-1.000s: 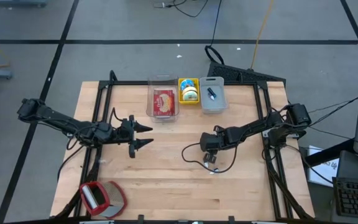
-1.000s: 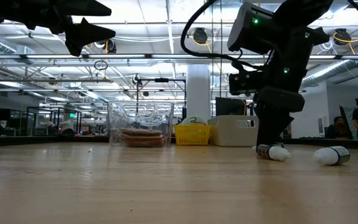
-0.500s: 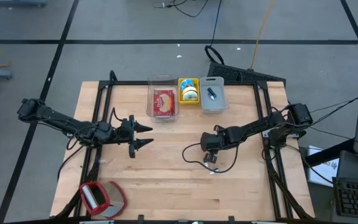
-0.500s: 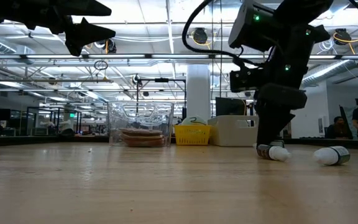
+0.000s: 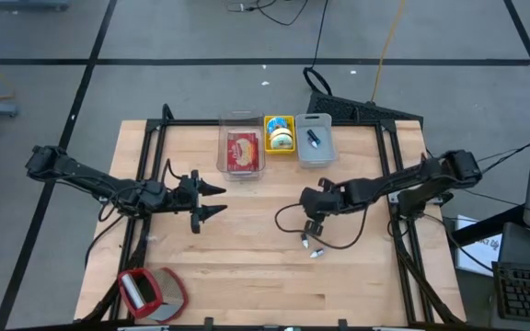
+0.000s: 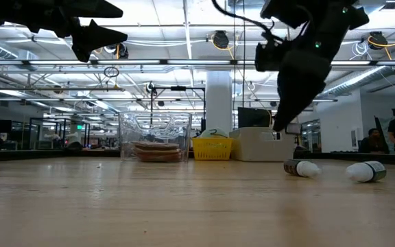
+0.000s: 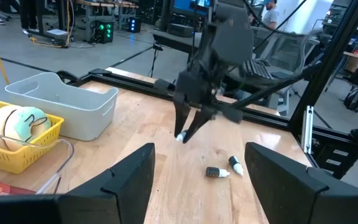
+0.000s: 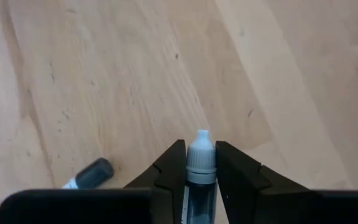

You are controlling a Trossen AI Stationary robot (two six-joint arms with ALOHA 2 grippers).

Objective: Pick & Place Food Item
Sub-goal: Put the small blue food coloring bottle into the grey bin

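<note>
Pinching a small white-capped bottle (image 8: pixel 200 163), right claw (image 8: pixel 200 177) raised off table (image 5: pixel 247 267), left claw (image 5: pixel 212 200) hovering open.

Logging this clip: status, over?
Right pincer shut on small white-capped dropper bottle, above the table. Left pincer open, idle. Two bottles lie below.
</note>
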